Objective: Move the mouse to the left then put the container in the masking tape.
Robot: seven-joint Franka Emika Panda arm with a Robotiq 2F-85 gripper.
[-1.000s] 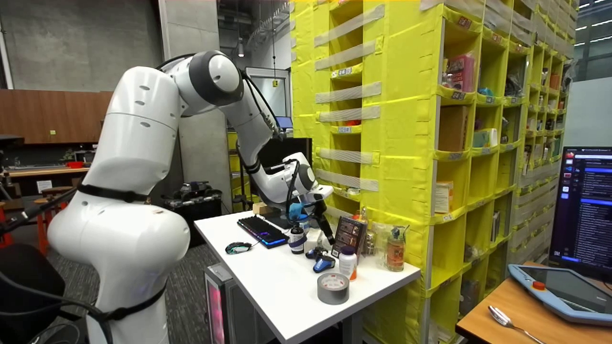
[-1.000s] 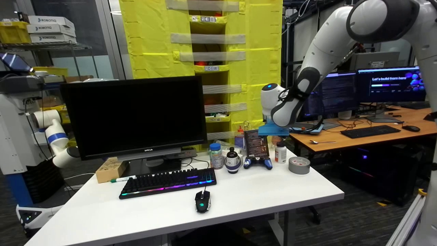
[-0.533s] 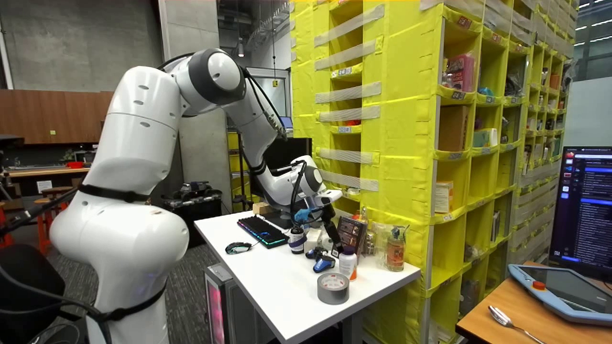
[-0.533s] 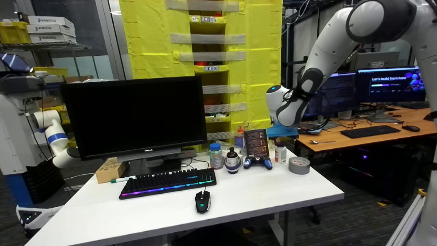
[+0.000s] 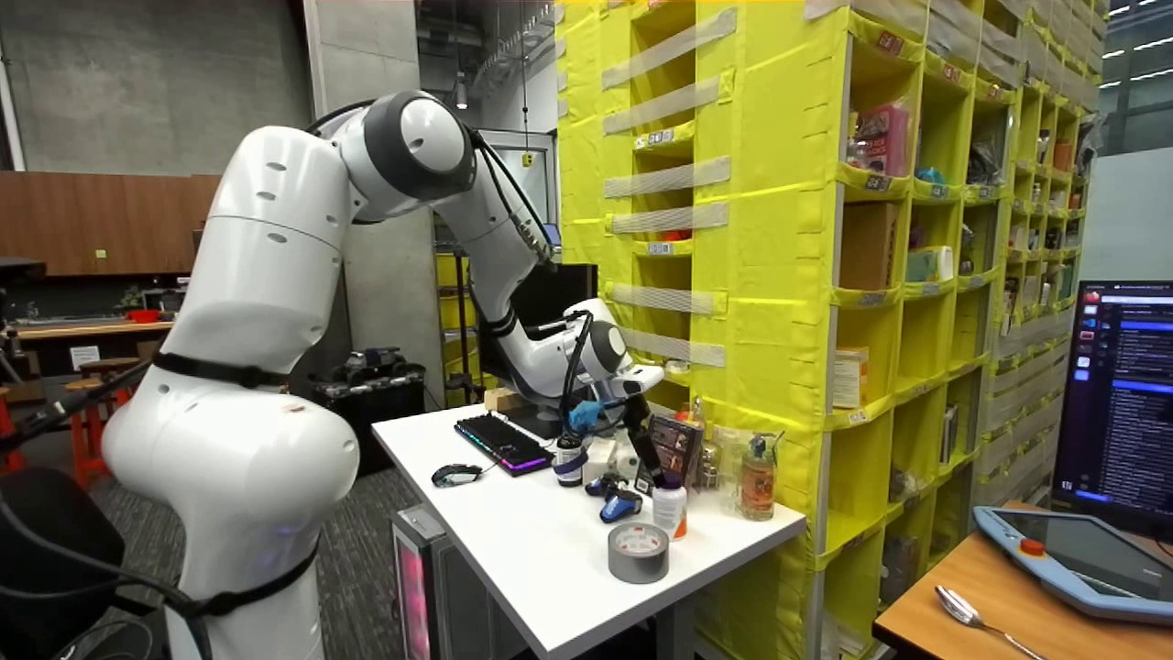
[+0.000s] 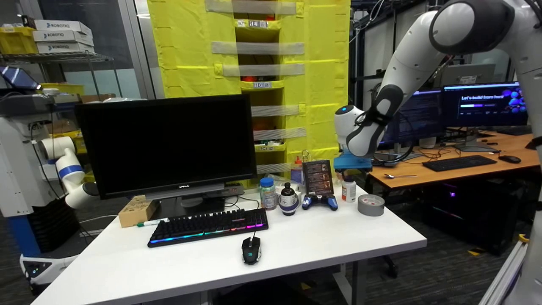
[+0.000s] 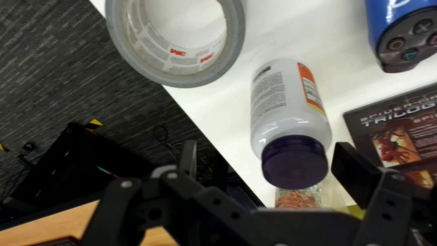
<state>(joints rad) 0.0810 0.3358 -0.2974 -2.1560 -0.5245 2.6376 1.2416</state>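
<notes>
Finding the gripper (image 7: 267,159) spread wide above the rear part of the table's (image 6: 178,262) side edge, at the end away from the monitor (image 6: 169,144), with no hold on anything. Note the container (image 7: 288,99) upright below, near that same edge, between the back corner and the masking tape (image 6: 371,208), beside the latter without touching. Record its long axis as vertical, with the dark cap (image 7: 294,163) uppermost, towards the gripper. In the wrist view, place the cap between the fingers (image 7: 187,159) yet off their midline: just beside the one towards the printed case (image 7: 396,140), farther from the one towards the side edge. In an exterior view, see a finger (image 5: 647,451) overlapping the cap; cannot establish contact, nor depth past the rim. Judge as the approach before the grasp. Recommend a small shift towards the printed case to centre the cap; otherwise likely to drag or tip the container on closing. Expect afterwards a lift and a carry along the side edge towards the front corner, ending over the masking tape's hole. Locate the mouse (image 6: 251,252) near the front edge, in front of the keyboard's (image 6: 209,226) end nearer the masking tape. Cannot tell from its present place whether already shifted left.
</notes>
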